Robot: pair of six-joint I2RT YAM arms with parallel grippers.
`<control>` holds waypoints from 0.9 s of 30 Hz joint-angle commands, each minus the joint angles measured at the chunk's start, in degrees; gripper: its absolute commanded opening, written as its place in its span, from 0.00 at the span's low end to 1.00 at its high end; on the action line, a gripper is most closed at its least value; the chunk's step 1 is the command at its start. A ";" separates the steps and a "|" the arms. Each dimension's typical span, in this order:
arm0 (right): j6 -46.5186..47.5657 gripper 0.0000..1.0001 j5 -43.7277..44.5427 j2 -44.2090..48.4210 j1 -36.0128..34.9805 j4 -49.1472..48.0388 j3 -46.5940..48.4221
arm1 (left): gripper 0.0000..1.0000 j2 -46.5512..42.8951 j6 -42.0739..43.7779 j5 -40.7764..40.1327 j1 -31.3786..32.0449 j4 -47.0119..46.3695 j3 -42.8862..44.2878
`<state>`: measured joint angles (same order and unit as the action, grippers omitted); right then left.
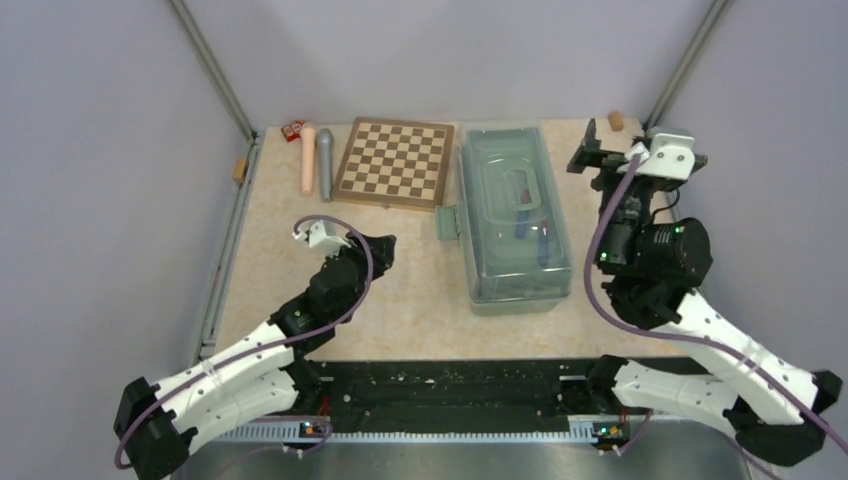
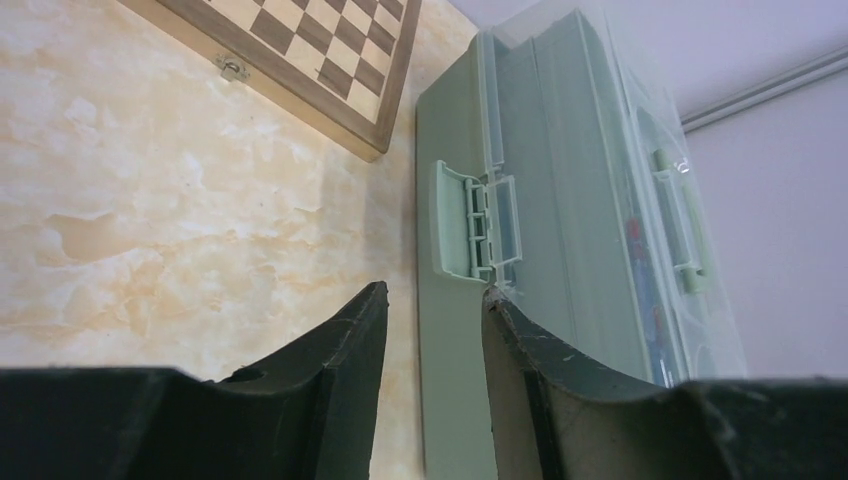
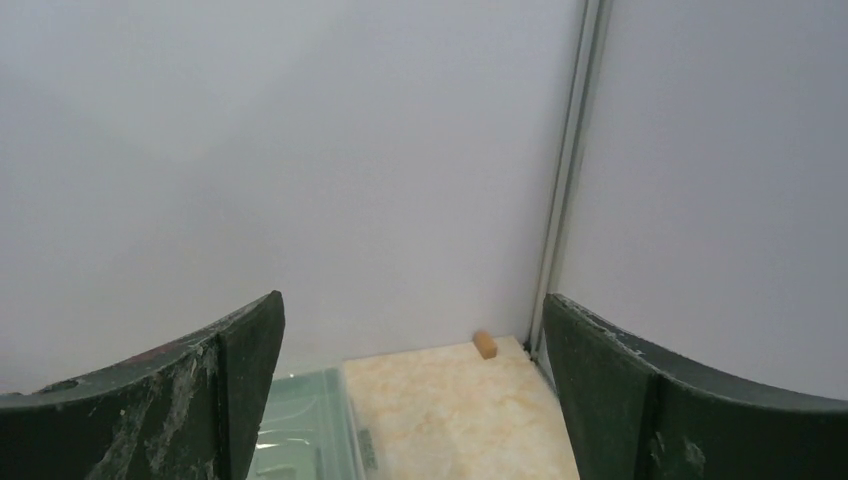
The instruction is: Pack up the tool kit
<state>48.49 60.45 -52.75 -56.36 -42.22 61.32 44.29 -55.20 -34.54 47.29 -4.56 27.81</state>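
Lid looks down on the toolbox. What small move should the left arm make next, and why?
Probably ease the left gripper forward onto the latch. The toolbox lid is down, but that side latch stands out from the wall, and the slightly open jaws point at it, short of it.

No text, brand, number or sign can be read in any view; the small red boxes (image 1: 292, 130) at the far left carry pale markings too small to make out; coloured patches seen through the lid of the toolbox (image 1: 490, 270) are blurred, and any lettering there is illegible.
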 commanded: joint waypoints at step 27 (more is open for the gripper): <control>-70.18 0.88 -79.49 -18.58 49.88 64.27 2.83 | 0.70 37.70 7.27 49.20 -1.47 -19.21 21.72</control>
<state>-19.25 -12.78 -70.02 -7.09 25.67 65.39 78.70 -47.72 4.86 44.36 -15.09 45.08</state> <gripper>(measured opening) 0.888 0.698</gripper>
